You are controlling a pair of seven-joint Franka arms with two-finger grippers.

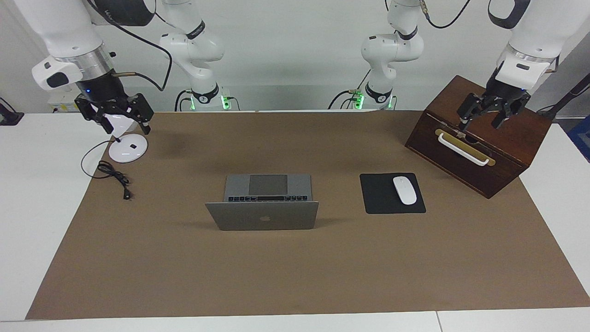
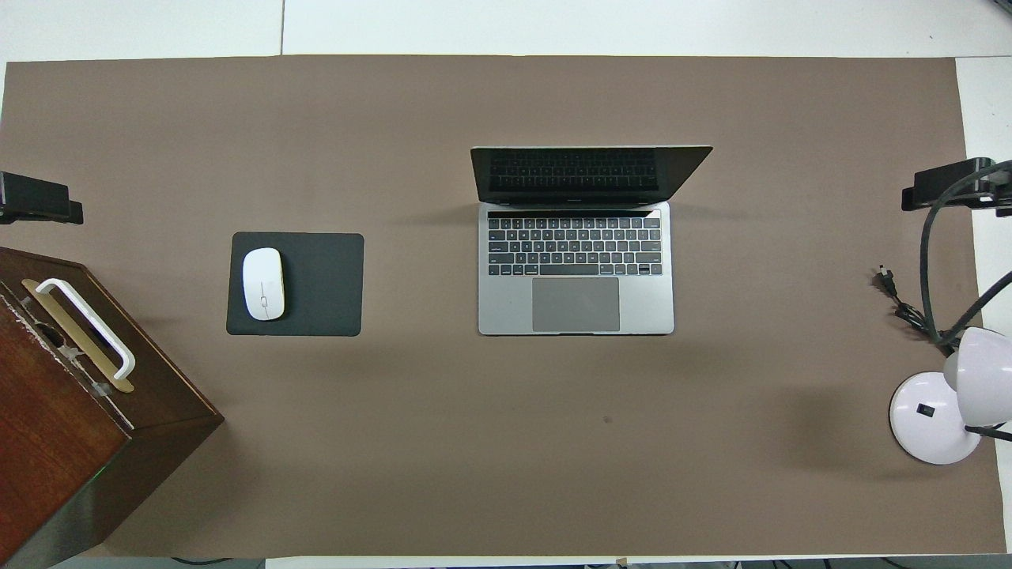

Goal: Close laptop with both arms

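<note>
Both grippers show you spread fingers only from the facing camera: left gripper (image 1: 484, 115) over the wooden box (image 1: 516, 138); right gripper (image 1: 120, 121) over the lamp (image 1: 127, 148); overhead shows the laptop (image 2: 575, 269) open.

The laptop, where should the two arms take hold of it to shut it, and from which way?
Best guess: take the laptop by the free top edge of its raised lid, one arm toward each corner, coming down from above. The lid stands open with its hinge toward the robots' side of the screen, so pulling that edge toward the robots folds it onto the keyboard.
</note>
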